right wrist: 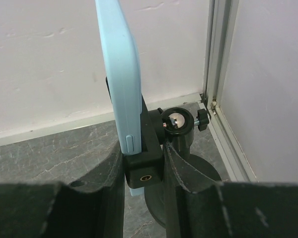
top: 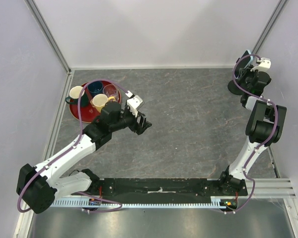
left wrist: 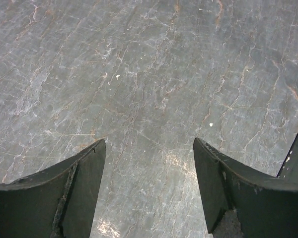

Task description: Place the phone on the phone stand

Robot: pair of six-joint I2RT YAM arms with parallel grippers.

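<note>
Far L corner of the worktop: red tray w/ several cups on it. Just R of the tray the L end effector hangs over bare worktop, well apart from the task things. L wrist view: L end effector open, fingers spread wide w/ nothing btwn them, only grey marbled surface below.

Far R corner, by the wall: phone and stand, w/ the R end effector right on them. R wrist view: phone is upright, light blue edge toward the cam, lower end sitting in the black clamp of the stand; bottom corner pokes out under the clamp. R end effector is closed on the phone at clamp level: one finger vs the phone's L side, the other vs the clamp's R side. Stand's round base sits on the worktop below, near the corner rail.
</note>
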